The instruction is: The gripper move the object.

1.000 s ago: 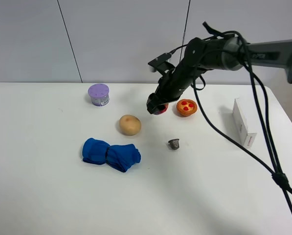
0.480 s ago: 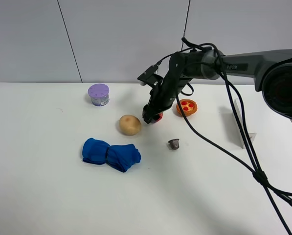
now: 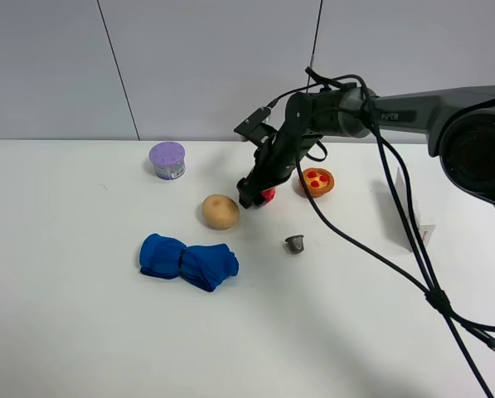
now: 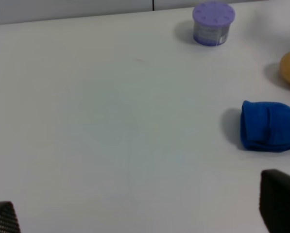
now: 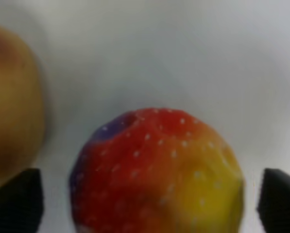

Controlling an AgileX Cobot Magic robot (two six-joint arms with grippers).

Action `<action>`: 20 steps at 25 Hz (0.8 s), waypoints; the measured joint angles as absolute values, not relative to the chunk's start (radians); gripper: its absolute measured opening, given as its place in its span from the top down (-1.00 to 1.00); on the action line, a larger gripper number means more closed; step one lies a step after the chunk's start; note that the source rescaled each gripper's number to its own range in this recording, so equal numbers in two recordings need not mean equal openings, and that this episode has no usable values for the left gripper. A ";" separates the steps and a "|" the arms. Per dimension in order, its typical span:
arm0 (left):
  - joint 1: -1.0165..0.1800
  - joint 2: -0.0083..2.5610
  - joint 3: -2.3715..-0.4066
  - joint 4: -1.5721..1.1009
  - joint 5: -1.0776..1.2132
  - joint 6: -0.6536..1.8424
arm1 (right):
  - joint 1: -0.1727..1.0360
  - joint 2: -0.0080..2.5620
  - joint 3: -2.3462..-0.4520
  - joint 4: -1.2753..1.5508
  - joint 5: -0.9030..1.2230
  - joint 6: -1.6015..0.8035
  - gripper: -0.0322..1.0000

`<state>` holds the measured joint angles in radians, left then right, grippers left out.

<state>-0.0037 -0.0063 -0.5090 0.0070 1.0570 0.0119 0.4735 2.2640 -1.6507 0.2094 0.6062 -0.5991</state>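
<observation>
The multicoloured ball (image 3: 269,196), with red, yellow and blue patches and white dots, sits low at the table between the tan potato (image 3: 220,211) and the tart (image 3: 317,181). My right gripper (image 3: 254,199) is lowered over it. In the right wrist view the ball (image 5: 159,170) fills the space between the two fingertips (image 5: 13,201), with a thin gap on each side, so the jaws look open around it. The potato (image 5: 11,121) is close beside it. My left gripper (image 4: 142,213) is open and empty over bare table and does not show in the high view.
A purple lidded cup (image 3: 167,160) stands at the back left. A crumpled blue cloth (image 3: 189,260) lies in front of the potato. A small grey cup (image 3: 295,244) sits just in front of the ball. A white box (image 3: 413,207) lies at the right. Black cables trail from the right arm.
The right arm has come down a little and opened its gripper, with the ball still between the potato and the tart. In the last half second it barely moved.
</observation>
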 joint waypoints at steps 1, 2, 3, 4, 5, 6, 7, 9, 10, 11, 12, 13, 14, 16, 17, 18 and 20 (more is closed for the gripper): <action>-0.004 -0.006 -0.509 0.007 1.057 0.012 | 0.474 2.264 -1.651 0.209 0.606 -0.594 -0.72; -0.004 -0.006 -0.509 0.007 1.057 0.012 | 0.474 2.264 -1.651 0.209 0.606 -0.590 -0.81; -0.004 -0.006 -0.509 0.007 1.057 0.012 | 0.474 2.264 -1.651 0.209 0.607 -0.588 -0.85; -0.004 -0.006 -0.509 0.007 1.057 0.012 | 0.474 2.264 -1.651 0.209 0.608 -0.587 -0.89; -0.004 -0.006 -0.509 0.007 1.057 0.012 | 0.474 2.264 -1.651 0.209 0.611 -0.582 -0.90; -0.004 -0.006 -0.509 0.007 1.057 0.012 | 0.474 2.263 -1.651 0.209 0.615 -0.580 -0.91; -0.004 -0.006 -0.509 0.007 1.057 0.012 | 0.475 2.260 -1.651 0.209 0.618 -0.578 -0.92; -0.004 -0.006 -0.509 0.007 1.057 0.012 | 0.479 2.244 -1.651 0.209 0.619 -0.570 -0.93; -0.004 -0.006 -0.509 0.007 1.057 0.012 | 0.482 2.227 -1.651 0.209 0.615 -0.558 -0.93; -0.004 -0.006 -0.509 0.007 1.057 0.012 | 0.486 2.203 -1.651 0.210 0.610 -0.547 -0.93; -0.004 -0.006 -0.509 0.007 1.057 0.012 | 0.489 2.171 -1.651 0.214 0.604 -0.538 -0.93; -0.004 -0.006 -0.509 0.007 1.057 0.012 | 0.490 2.142 -1.651 0.222 0.595 -0.527 -0.93; -0.004 -0.006 -0.509 0.007 1.057 0.012 | 0.491 2.108 -1.651 0.235 0.586 -0.517 -0.93; -0.004 -0.006 -0.509 0.007 1.057 0.012 | 0.492 2.021 -1.651 0.251 0.580 -0.509 -0.93; -0.004 -0.006 -0.509 0.007 1.057 0.012 | 0.495 1.974 -1.651 0.254 0.575 -0.502 -0.93; -0.004 -0.006 -0.509 0.007 1.057 0.012 | 0.498 1.935 -1.651 0.255 0.571 -0.495 -0.93; -0.004 -0.006 -0.509 0.007 1.057 0.012 | 0.502 1.835 -1.651 0.259 0.559 -0.484 -0.95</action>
<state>-0.0037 -0.0063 -0.5090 0.0070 1.0570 0.0119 0.5019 1.8346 -1.6509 0.2589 0.5592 -0.4844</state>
